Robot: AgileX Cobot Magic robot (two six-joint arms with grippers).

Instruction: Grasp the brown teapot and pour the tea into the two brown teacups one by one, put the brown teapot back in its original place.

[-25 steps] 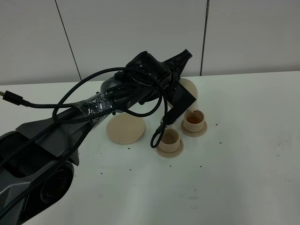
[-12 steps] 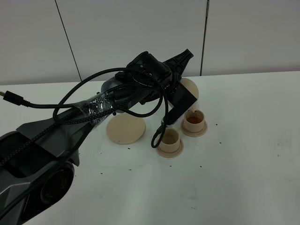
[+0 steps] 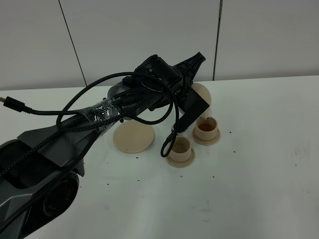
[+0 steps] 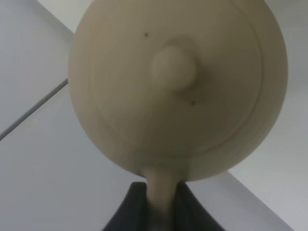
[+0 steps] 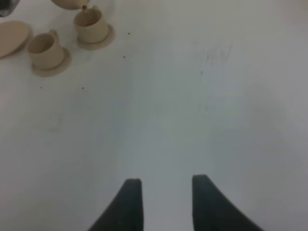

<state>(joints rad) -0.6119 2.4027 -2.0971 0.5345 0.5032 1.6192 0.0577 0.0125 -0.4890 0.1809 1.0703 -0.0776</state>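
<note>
My left gripper (image 4: 161, 192) is shut on the loop handle of the brown teapot (image 4: 178, 86), whose knobbed lid fills the left wrist view. From above, the teapot (image 3: 202, 93) hangs tilted, mostly hidden behind the left arm, with its spout over the far teacup (image 3: 206, 128), which holds reddish tea. The near teacup (image 3: 180, 148) stands on its small saucer and looks empty. The wide beige saucer (image 3: 133, 137), the original place, lies bare to the left of the cups. My right gripper (image 5: 166, 183) hovers over bare table, far from the cups (image 5: 44, 48), with nothing between its fingers.
The white table (image 3: 249, 189) carries small dark specks around the cups. The left arm's black cables (image 3: 169, 129) loop down close to the near teacup. A grey panelled wall (image 3: 259, 35) stands behind the table.
</note>
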